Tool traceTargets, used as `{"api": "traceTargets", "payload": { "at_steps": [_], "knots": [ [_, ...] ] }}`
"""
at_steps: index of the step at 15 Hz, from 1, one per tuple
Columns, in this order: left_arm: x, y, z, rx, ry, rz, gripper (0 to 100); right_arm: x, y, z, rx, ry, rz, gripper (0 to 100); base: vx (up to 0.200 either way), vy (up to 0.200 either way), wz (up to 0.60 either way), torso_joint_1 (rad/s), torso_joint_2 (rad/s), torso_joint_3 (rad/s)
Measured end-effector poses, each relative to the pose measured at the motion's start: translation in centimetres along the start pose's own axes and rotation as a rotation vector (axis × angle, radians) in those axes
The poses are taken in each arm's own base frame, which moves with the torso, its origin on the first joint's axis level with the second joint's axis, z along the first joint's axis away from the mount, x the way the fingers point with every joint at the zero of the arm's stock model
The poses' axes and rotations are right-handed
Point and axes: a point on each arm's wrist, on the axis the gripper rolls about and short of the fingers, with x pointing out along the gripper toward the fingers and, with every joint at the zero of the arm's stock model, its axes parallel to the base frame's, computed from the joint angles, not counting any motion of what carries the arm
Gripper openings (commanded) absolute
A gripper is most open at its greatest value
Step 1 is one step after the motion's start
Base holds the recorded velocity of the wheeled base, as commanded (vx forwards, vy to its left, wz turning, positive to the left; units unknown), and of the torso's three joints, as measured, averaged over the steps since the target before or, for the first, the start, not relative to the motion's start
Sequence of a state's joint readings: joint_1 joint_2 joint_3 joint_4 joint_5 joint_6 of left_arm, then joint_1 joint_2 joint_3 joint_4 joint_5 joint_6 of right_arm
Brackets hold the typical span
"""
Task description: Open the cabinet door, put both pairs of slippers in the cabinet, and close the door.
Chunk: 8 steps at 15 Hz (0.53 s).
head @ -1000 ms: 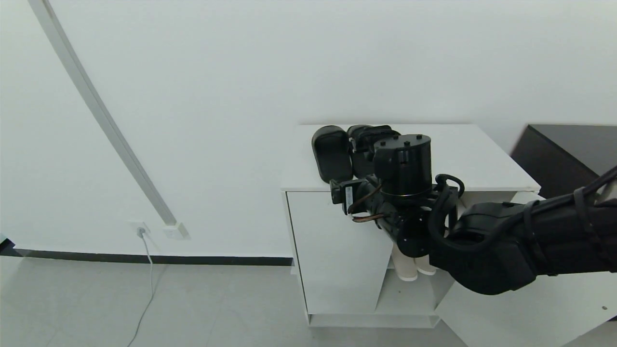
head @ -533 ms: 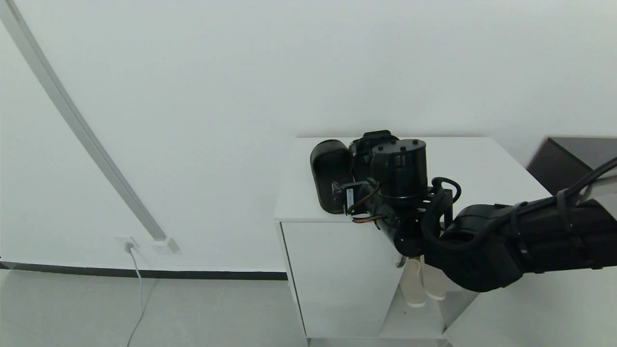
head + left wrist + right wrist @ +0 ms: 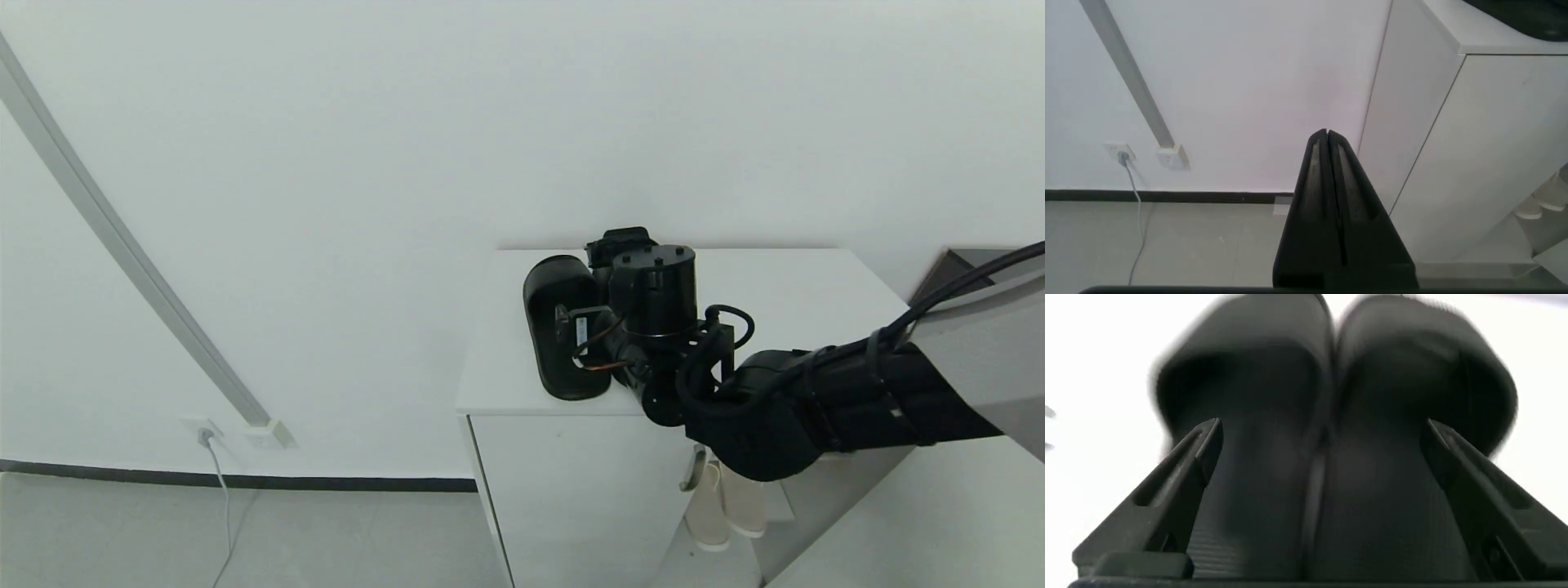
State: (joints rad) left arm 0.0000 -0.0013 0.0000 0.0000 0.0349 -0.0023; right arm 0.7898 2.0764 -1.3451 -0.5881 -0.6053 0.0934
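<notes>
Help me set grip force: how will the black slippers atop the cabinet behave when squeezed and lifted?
The black slippers look thick and foamy: probably light and squashy. Side by side inside the open right pincer, one might slip past the other.

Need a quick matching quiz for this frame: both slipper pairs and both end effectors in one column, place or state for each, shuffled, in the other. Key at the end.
Things:
1. black slippers
2. white slippers
3. left end effector
4. right end effector

Place or state:
A. inside the cabinet, low down
B. shut, holding nothing
C. on top of the cabinet
D. open, straddling the black slippers

Pairs: 1-C, 2-A, 3-B, 4-D
</notes>
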Motion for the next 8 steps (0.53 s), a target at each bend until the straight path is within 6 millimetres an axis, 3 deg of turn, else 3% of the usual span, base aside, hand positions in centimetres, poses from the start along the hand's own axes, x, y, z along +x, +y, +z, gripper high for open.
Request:
{"api": "traceTargets", "payload": {
  "at_steps": [8],
  "knots": [
    [0.0, 0.0, 0.0, 0.000, 0.000, 0.000, 0, 3.9, 0.2, 0.0, 0.002, -0.037, -0.037, 100, 0.000, 0.000, 0.00, 0.000, 0.00, 0.000]
  ]
}}
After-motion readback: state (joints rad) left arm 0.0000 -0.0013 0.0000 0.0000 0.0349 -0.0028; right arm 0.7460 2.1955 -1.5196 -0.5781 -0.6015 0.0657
